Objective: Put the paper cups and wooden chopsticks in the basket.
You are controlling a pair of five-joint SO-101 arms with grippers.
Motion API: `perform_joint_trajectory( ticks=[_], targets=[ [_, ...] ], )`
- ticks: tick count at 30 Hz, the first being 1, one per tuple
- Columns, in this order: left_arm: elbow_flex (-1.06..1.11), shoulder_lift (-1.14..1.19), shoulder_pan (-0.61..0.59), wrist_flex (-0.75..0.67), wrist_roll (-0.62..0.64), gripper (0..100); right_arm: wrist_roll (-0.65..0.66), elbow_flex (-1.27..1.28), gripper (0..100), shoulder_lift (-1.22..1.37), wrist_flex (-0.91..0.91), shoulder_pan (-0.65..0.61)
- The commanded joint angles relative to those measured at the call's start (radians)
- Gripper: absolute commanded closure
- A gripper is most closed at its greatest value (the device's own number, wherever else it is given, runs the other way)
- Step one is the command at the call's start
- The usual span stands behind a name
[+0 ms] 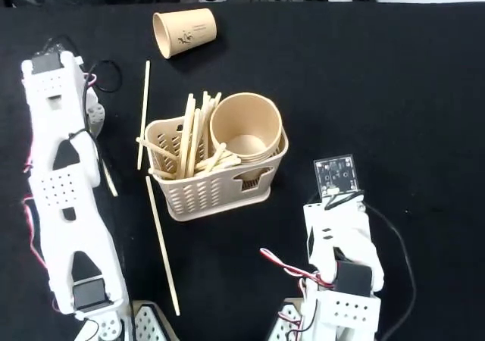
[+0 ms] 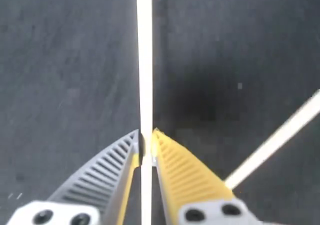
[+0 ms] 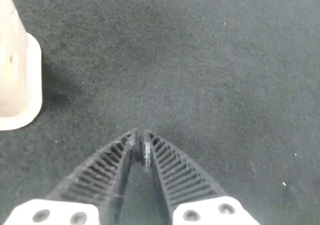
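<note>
My left gripper (image 2: 146, 140) is shut on a wooden chopstick (image 2: 144, 60) that runs straight out between its fingertips, just over the black table. A second chopstick (image 2: 280, 140) lies slanted beside it. The cream basket (image 1: 220, 197) stands mid-table and holds a paper cup (image 1: 246, 129) and several chopsticks (image 1: 193, 140). Another paper cup (image 1: 184, 32) lies on its side at the far edge. Loose chopsticks lie left of the basket (image 1: 143, 114) and in front of it (image 1: 163, 242). My right gripper (image 3: 139, 145) is shut on nothing, over bare cloth near the basket's corner (image 3: 15, 85).
The left arm (image 1: 57, 167) stretches along the table's left side, with a short length of chopstick (image 1: 111, 179) showing beside it. The right arm (image 1: 341, 242) sits at the near edge, right of the basket. Bare black cloth covers the table's right half.
</note>
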Motion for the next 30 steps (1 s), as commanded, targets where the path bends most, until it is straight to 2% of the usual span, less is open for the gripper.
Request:
perform_joint_trajectory(
  ticks=[1,4,14,19,25,30],
  targets=[
    [0.277,-0.351,0.012,-0.005,-0.041,97,0.002,-0.004,98.6,-0.051,0.0,-0.015],
    [0.501,-0.525,0.012,-0.117,-0.04,97,0.002,-0.004,98.6,-0.051,0.0,-0.015],
    [1.372,-1.231,0.019,-0.755,0.009,97,0.002,-0.004,98.6,-0.051,0.0,-0.017],
    [1.736,-1.623,0.038,-1.02,0.009,97,-0.003,-0.004,98.6,-0.051,0.011,-0.083],
    [2.094,-2.088,0.131,-1.254,0.009,97,-0.008,-0.004,98.7,-0.051,0.028,-0.091],
    [2.255,-2.418,0.183,-1.298,0.009,97,-0.008,-0.004,98.7,-0.051,0.029,-0.091]
  ],
)
